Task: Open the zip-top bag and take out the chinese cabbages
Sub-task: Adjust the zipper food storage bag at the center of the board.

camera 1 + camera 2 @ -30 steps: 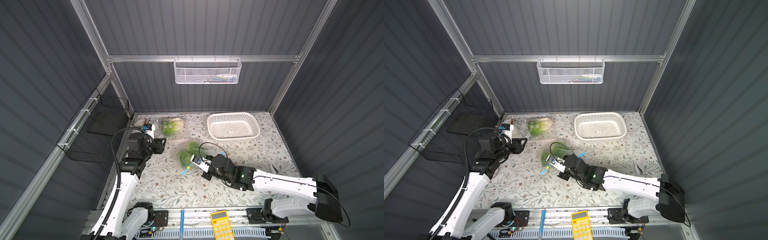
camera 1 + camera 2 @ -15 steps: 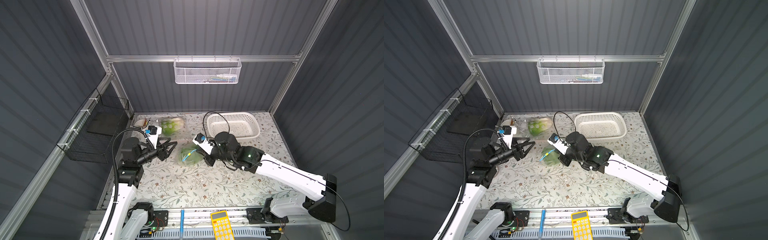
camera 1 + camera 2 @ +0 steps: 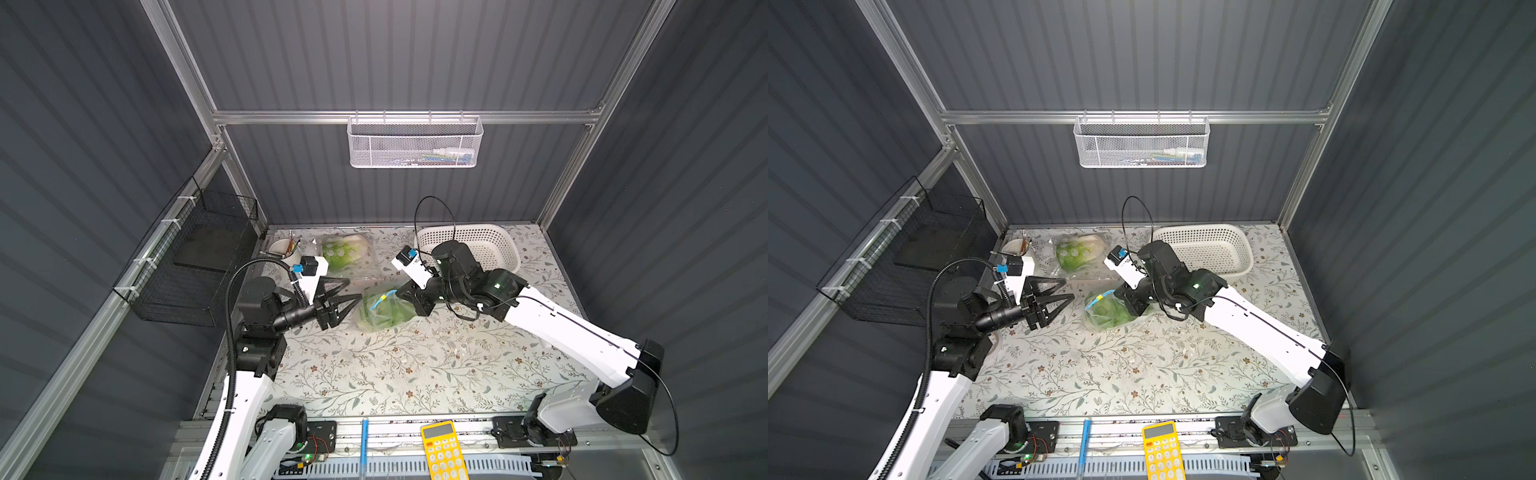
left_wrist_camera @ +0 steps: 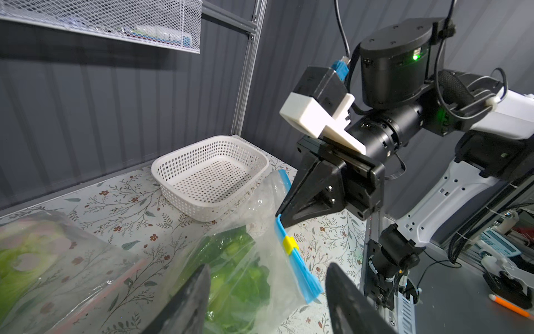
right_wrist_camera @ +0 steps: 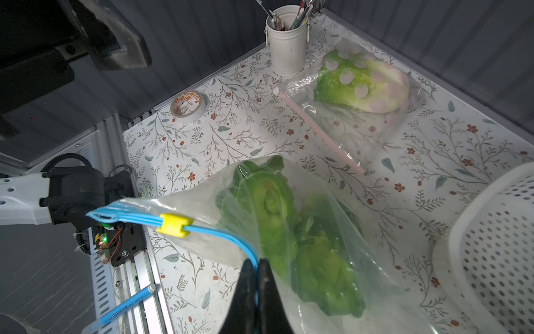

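The clear zip-top bag [image 3: 384, 311] [image 3: 1108, 312] hangs tilted just above the floral table, the green chinese cabbages [image 5: 271, 202] [image 4: 239, 277] packed inside it. Its blue zip strip carries a yellow slider [image 5: 174, 225] [image 4: 289, 245]. My right gripper [image 5: 257, 261] [image 3: 401, 293] is shut on the blue strip at the bag's right end. My left gripper [image 3: 354, 289] [image 3: 1069, 288] [image 4: 268, 267] stands open just left of the bag, its jaws still short of the strip's free end.
A second bag with a pale lettuce head [image 3: 345, 251] lies at the back. Beside it stand a white pen cup [image 3: 284, 249] and a tape roll [image 5: 187, 105]. A white perforated basket [image 3: 498, 243] sits at the back right. A yellow calculator [image 3: 442, 451] lies on the front rail.
My right gripper has lifted the bag off the table and carried it back and up. The left gripper has swung toward the bag and opened wider.
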`<action>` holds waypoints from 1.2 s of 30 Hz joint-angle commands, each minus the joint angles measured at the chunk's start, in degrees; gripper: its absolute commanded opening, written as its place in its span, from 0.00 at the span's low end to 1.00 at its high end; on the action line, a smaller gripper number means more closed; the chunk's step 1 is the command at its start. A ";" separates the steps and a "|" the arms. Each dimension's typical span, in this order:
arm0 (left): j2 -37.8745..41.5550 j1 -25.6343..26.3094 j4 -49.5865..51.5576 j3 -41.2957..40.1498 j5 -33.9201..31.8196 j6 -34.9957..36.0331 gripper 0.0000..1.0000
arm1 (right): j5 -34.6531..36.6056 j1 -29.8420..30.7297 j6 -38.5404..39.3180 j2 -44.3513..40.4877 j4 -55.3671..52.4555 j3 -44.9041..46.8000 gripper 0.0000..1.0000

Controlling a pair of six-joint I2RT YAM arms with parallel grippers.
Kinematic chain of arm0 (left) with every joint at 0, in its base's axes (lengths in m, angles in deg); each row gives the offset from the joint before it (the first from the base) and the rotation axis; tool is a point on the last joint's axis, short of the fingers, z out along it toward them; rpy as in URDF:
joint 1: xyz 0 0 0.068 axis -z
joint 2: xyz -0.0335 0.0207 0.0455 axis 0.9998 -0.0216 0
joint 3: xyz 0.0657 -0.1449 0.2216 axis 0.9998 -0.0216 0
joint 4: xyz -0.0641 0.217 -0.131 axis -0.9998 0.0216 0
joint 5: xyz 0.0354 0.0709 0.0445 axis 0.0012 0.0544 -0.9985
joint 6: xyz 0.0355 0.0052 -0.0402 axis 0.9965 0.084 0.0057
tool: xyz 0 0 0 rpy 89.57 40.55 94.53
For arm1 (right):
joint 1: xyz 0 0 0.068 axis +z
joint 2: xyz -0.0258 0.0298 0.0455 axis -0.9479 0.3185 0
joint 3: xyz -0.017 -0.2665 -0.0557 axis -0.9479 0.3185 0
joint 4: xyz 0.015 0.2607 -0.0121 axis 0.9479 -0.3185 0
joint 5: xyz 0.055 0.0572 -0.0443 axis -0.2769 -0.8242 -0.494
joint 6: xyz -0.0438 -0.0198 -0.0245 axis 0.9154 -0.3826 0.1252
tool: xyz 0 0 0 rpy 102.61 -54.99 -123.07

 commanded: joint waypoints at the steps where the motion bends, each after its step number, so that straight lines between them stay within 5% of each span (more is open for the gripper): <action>1: -0.53 0.79 2.47 0.26 1.61 2.44 0.64 | -3.00 -0.79 -1.82 1.19 -0.22 -2.11 0.00; 18: -6.59 4.90 10.68 2.03 -2.54 7.41 0.60 | -9.07 -3.93 -4.22 4.28 2.18 -2.25 0.00; 28: -6.16 5.83 9.21 1.21 -6.68 6.60 0.43 | -11.33 -4.10 -4.97 4.78 2.33 -1.82 0.00; 36: -6.61 6.01 7.72 0.88 -7.50 5.34 0.40 | -12.60 -4.11 -5.23 5.04 2.38 -1.52 0.00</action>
